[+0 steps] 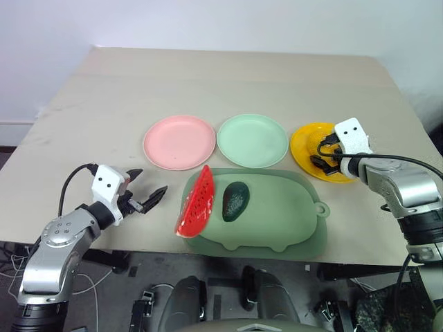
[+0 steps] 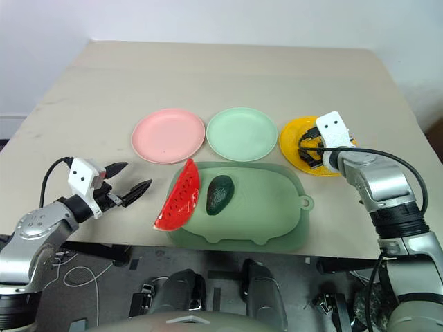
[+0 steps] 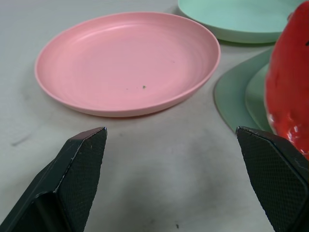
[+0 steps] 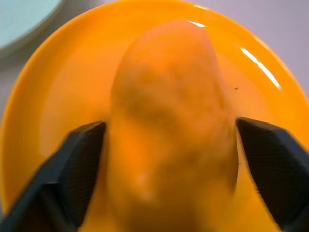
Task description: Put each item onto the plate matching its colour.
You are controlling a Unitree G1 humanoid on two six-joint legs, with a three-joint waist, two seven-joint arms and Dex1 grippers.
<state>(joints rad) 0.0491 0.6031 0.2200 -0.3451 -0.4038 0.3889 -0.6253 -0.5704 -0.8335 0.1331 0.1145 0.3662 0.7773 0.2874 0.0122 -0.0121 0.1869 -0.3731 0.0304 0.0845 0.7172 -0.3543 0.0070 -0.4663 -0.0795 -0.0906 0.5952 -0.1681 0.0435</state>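
My right end effector (image 4: 169, 145) sits over the yellow plate (image 1: 304, 142), fingers spread wide to either side of the mango (image 4: 169, 121). The mango lies on that plate between my fingers (image 4: 77, 169); I cannot tell whether the pads touch it.

My left end effector (image 1: 147, 188) hangs released at the near left of the surface (image 1: 228, 83), nothing between its fingers (image 3: 79, 164). It points toward the pink plate (image 1: 179, 141), which lies apart from it.

The mint green plate (image 1: 252, 140) sits between the pink and yellow ones, all three in a row.

Just in front of the row is the green pig-shaped tray (image 1: 284, 221). The watermelon wedge (image 1: 197, 202) stands tilted on the tray's left edge, red flesh outward. The avocado (image 1: 235, 200) lies on the tray just beside the wedge.
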